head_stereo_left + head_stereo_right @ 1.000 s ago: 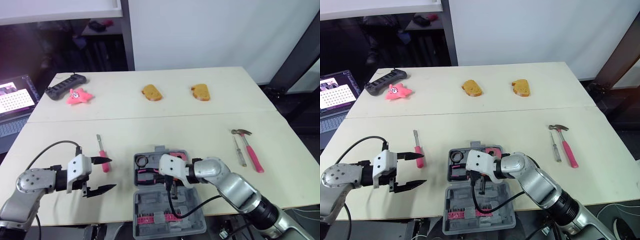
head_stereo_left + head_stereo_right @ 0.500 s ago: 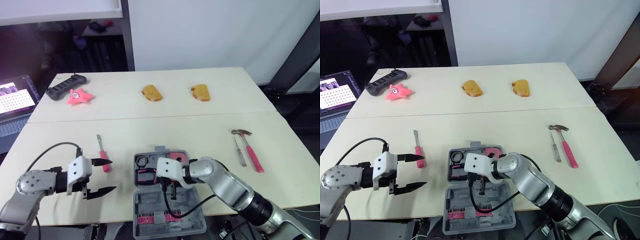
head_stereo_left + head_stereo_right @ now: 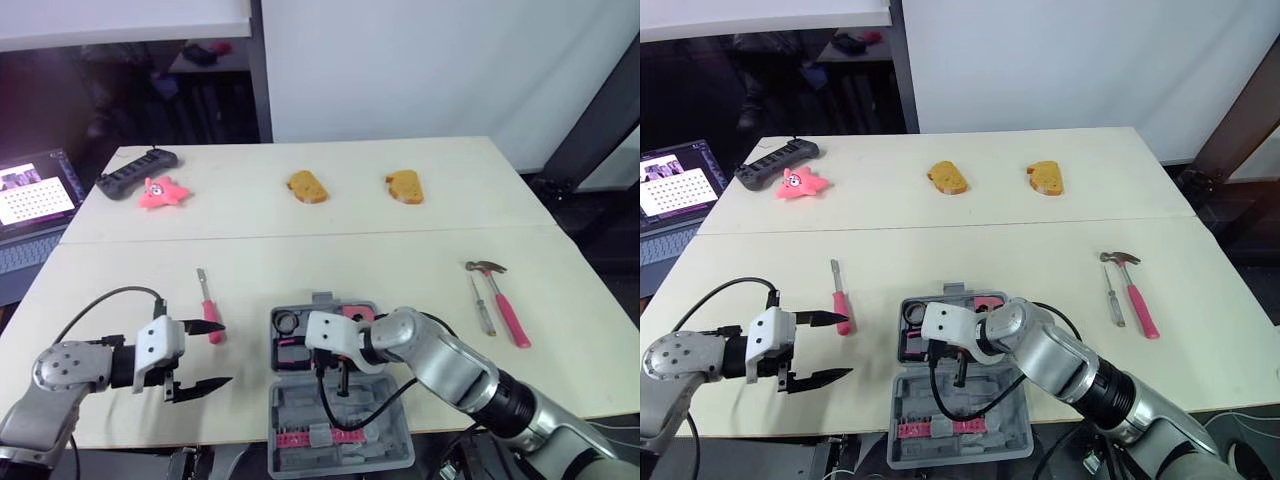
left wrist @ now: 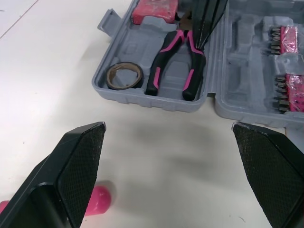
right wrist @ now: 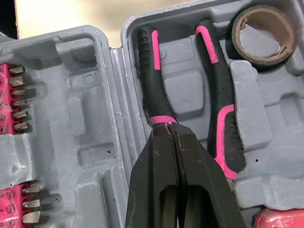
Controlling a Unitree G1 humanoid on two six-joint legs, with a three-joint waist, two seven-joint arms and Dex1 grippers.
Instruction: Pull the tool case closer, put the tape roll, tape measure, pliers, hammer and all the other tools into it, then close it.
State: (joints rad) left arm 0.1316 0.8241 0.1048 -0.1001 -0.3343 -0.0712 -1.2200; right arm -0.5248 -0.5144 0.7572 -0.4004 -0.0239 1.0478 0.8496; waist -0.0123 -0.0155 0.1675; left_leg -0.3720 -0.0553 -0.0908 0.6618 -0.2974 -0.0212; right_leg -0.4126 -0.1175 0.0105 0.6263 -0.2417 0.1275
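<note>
Open tool case holds tape roll and pliers; hammer, pink screwdriver and small screwdriver lie unpacked on the table, left gripper gaping and empty, right gripper pinched together on nothing above the pliers.

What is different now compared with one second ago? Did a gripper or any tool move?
The right gripper, shut and holding nothing, has drifted slightly toward the robot's left over the pliers in the open tool case. Nothing was gripped or released. The left gripper stays open near the pink screwdriver; the tape roll stays in the case, the hammer on the table.
</note>
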